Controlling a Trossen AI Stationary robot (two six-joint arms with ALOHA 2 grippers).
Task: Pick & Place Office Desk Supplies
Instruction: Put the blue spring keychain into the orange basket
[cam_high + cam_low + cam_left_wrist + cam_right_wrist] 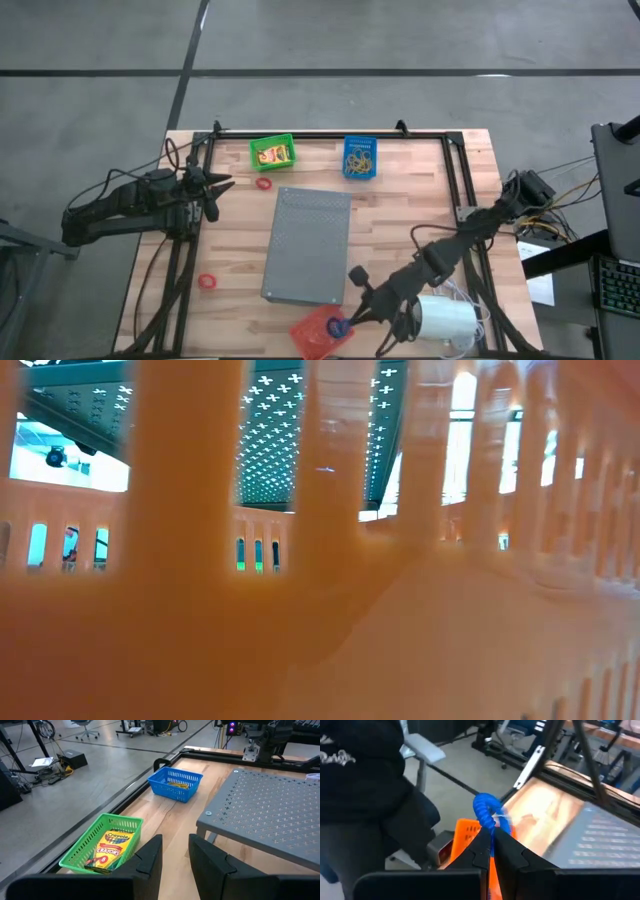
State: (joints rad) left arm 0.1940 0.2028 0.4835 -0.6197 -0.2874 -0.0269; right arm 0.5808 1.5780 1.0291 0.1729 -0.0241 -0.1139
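Observation:
In the high view my right gripper point(347, 323) is at the table's near edge, over a red-orange basket point(312, 338), shut on a blue rubber ring point(338, 327). My left gripper point(222, 188) waits open at the table's left, near the far corner. A yellow crayon box point(111, 848) lies in a green basket point(272, 152). Tan rubber bands point(360, 157) lie in a blue basket point(176, 783). One red ring point(264, 184) lies flat on the wood near the green basket, another point(207, 282) near the left edge. My right gripper point(493, 837) pinches the blue rubber ring between its two fingertips. The fingers are on one side of the ring's band point(492, 826), and the rest of the ring point(485, 806) stands out beyond the tips. The ring is lifted clear, above the orange basket point(466, 834).
A big grey perforated slab point(310, 245) fills the table's middle. A white cylinder with a cord point(445, 320) lies beside my right arm. A black frame point(330, 135) rims the table. The orange basket's slotted wall point(200, 560) blocks the low view. A person in dark clothes point(360, 780) sits beyond the near edge.

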